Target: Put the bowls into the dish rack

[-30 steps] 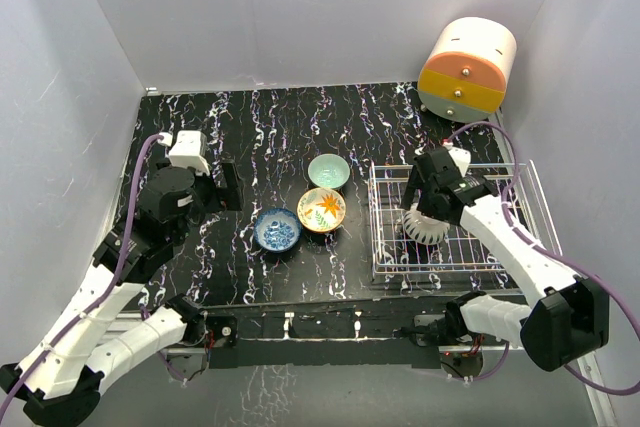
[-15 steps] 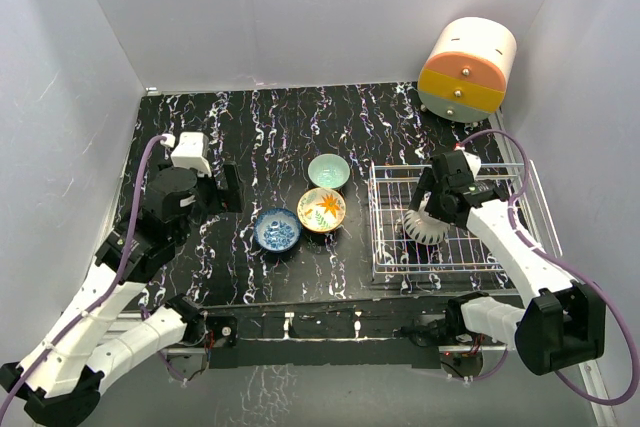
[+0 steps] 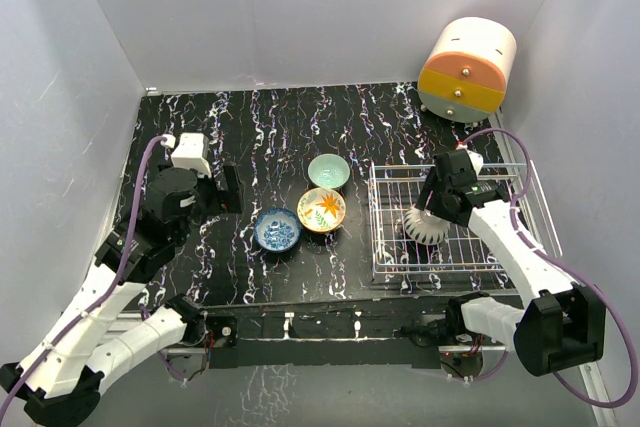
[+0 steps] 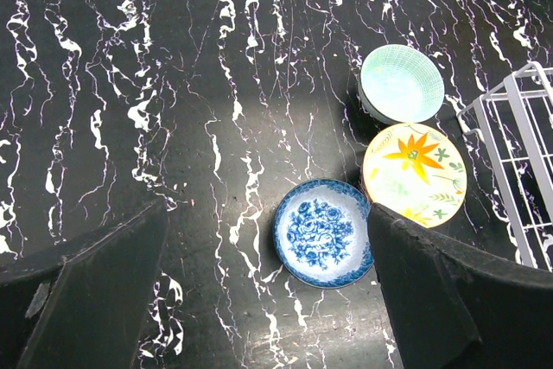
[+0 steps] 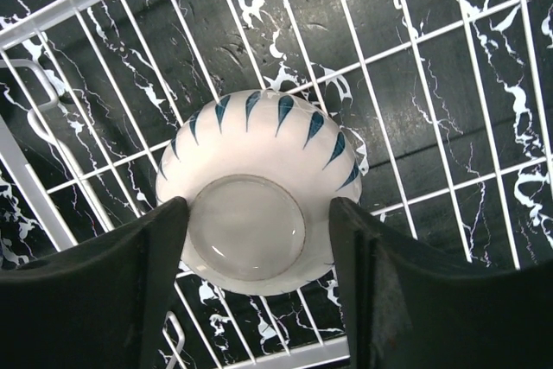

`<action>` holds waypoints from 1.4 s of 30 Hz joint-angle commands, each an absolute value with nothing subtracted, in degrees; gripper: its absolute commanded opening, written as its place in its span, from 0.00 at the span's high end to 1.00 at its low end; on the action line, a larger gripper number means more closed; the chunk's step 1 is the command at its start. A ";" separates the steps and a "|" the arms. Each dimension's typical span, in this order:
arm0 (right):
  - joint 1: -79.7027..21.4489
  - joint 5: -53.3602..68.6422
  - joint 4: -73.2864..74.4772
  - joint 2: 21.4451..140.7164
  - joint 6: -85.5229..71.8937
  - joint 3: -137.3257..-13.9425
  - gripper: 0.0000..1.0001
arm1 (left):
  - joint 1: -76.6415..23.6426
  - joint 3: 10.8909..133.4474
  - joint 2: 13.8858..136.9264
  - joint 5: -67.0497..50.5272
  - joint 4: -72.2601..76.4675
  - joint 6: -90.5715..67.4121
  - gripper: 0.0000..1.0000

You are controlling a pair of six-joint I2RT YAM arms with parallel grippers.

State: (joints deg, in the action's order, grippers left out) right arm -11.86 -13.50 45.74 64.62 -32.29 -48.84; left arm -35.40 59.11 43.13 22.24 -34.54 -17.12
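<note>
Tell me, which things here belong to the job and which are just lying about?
Job: dish rack; white bowl upturned inside it; blue floral bowl; orange-flower bowl; pale green bowl.
Lying about: cream-and-orange drawer unit.

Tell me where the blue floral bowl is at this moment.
In the top view, the blue floral bowl sits left of centre, just left of the orange-flower bowl and slightly nearer the arms, outside the dish rack.

My left arm (image 3: 95,299) and right arm (image 3: 512,244) wear white shells broken by bulky black joint housings. A purple cable (image 3: 135,197) trails along each. A white camera block (image 3: 190,152) caps my left wrist. My fingers (image 4: 86,300) are broad, matte black wedges with straight edges. A boxy black housing (image 3: 562,325) bulks on my right arm.
</note>
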 commanded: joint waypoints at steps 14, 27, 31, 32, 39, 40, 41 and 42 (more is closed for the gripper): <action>-8.61 -11.80 43.48 62.51 -29.92 -49.58 0.45 | -35.68 58.62 39.64 23.35 -36.65 -17.05 0.03; -8.61 -5.48 46.27 63.72 -24.62 -52.31 0.03 | -35.68 58.54 40.23 23.21 -36.28 -16.87 0.03; -8.61 -4.95 44.83 64.20 -24.61 -50.11 0.03 | -35.68 58.61 40.12 23.27 -36.51 -16.88 0.03; -8.61 -4.99 44.75 64.44 -24.61 -50.02 0.03 | -35.69 58.63 40.16 23.35 -36.60 -16.80 0.03; -8.60 -5.56 44.39 66.41 -24.37 -50.83 0.10 | -35.69 58.47 40.17 23.70 -36.65 -16.70 0.03; -8.61 -5.47 44.43 66.87 -24.35 -50.88 0.10 | -35.68 58.35 40.17 23.73 -36.60 -16.62 0.03; -8.61 -5.45 44.47 67.26 -24.35 -50.89 0.10 | -35.68 58.28 40.17 23.80 -36.62 -16.61 0.03; -8.61 -5.61 44.55 67.78 -24.35 -50.89 0.11 | -35.68 58.23 40.09 23.86 -36.69 -16.61 0.03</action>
